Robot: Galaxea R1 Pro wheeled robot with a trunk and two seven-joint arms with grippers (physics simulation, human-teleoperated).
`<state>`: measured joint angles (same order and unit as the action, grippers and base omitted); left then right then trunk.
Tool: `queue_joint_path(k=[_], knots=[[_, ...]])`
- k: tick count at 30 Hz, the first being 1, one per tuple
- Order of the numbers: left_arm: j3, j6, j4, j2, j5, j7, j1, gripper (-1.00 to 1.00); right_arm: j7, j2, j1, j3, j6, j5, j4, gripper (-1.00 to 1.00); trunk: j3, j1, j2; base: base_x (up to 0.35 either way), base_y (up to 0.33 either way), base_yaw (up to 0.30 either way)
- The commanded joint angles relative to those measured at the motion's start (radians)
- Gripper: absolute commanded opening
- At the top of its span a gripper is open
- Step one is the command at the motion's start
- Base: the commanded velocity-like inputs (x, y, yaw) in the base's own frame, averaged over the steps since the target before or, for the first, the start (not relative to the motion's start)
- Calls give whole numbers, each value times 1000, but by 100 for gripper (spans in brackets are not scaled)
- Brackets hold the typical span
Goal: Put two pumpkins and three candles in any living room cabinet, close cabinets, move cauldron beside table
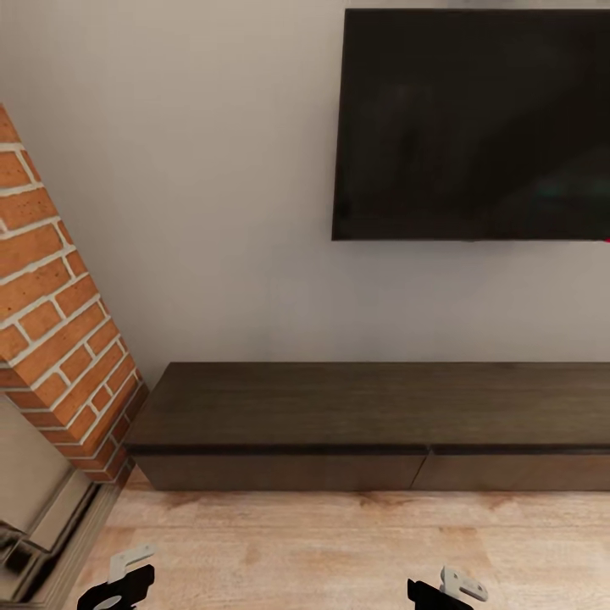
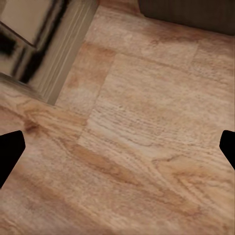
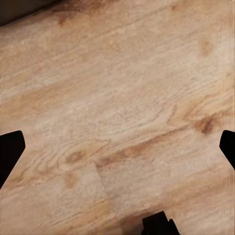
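Observation:
The long, low dark-brown cabinet [image 1: 364,415] stands against the pale wall straight ahead, and both visible drawer fronts are flush and closed. Its lower edge shows as a dark strip [image 2: 196,14] in the left wrist view and as a dark corner [image 3: 19,12] in the right wrist view. My left gripper [image 1: 119,585] and right gripper [image 1: 445,589] hang low over the wooden floor, short of the cabinet. Each wrist view has black fingertips [image 2: 10,152] [image 3: 10,152] far apart with bare floor between them, so both are open and empty. Pumpkins, candles, cauldron and coffee table are out of view.
A large black TV [image 1: 474,127] hangs on the wall above the cabinet. A red-brick fireplace column [image 1: 59,339] stands at the left, with a shiny reflective frame [image 1: 42,525] at its foot, close to my left gripper. Light wood floor [image 1: 339,551] lies before the cabinet.

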<state>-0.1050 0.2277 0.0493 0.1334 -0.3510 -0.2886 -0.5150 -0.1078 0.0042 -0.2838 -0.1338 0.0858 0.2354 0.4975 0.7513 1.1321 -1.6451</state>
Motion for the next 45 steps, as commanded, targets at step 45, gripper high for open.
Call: queue_joint_path(k=[45], knots=[[-10,-4,-80,-101,48,-3,279,100,-66,-64,30,3,-210,10,-477,100,-137,-169,308,0,0,0]])
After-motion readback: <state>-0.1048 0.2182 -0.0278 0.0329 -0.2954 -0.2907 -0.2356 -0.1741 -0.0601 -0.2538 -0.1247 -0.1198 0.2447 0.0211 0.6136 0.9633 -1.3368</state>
